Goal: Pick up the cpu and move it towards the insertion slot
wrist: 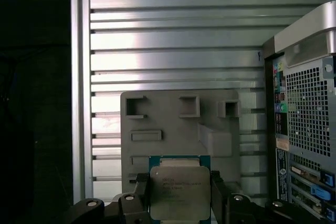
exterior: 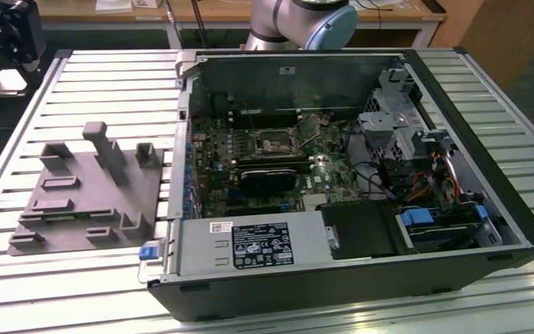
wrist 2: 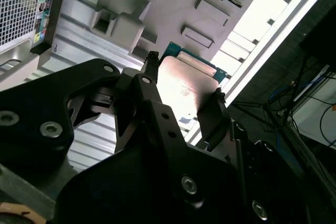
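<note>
First wrist view: the gripper (wrist: 179, 182) holds the cpu (wrist: 180, 195), its two dark fingers (wrist: 218, 195) pinching the chip by opposite edges, one on each side. The chip's silver-grey metal top faces the camera, with a green rim around it. Beyond it lies the grey fixture (wrist: 173, 124), a flat plate with raised blocks and recesses, resting on the slatted metal worktop (wrist: 173, 30). Beside the fixture stands the computer case (wrist: 307, 129), its perforated back panel and coloured ports turned this way.

In the second wrist view the grip shows from another angle. The fingers press on the chip's two edges, its top gleams in the light, and the fixture and the worktop's edge lie behind it.

In the exterior view the case lies open on the worktop, with the fixture just beside it on the exterior view's left. The insertion slot (exterior: 274, 144), a small square socket with a shiny frame and dark centre, sits inside the case toward its far side, just beyond a long black card (exterior: 267, 179). The arm's base (exterior: 304, 21) rises at the far edge. The gripper's dark body hangs at the far left corner of that view, so the cpu is well apart from the insertion slot.
</note>
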`<state>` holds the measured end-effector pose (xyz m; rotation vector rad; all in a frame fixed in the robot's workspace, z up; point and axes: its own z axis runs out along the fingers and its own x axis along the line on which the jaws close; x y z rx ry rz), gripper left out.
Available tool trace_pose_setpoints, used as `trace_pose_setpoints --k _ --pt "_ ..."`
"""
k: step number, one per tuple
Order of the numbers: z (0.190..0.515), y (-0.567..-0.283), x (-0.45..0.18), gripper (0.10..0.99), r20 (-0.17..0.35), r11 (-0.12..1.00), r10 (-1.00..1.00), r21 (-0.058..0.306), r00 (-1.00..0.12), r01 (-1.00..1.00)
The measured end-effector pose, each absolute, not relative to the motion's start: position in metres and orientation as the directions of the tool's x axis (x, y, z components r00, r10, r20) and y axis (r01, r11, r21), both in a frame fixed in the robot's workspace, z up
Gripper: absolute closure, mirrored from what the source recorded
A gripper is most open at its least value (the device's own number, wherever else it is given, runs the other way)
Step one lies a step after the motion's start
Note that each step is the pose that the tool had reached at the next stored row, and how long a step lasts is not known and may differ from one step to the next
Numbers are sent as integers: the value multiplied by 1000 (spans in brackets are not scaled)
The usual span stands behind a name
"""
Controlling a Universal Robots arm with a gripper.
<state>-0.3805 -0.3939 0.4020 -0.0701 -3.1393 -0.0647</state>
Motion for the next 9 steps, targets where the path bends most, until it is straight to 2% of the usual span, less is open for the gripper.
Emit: trace_pose_setpoints --k 9 --pt "407 -393 -373 541 2 998 45 41 -999 45"
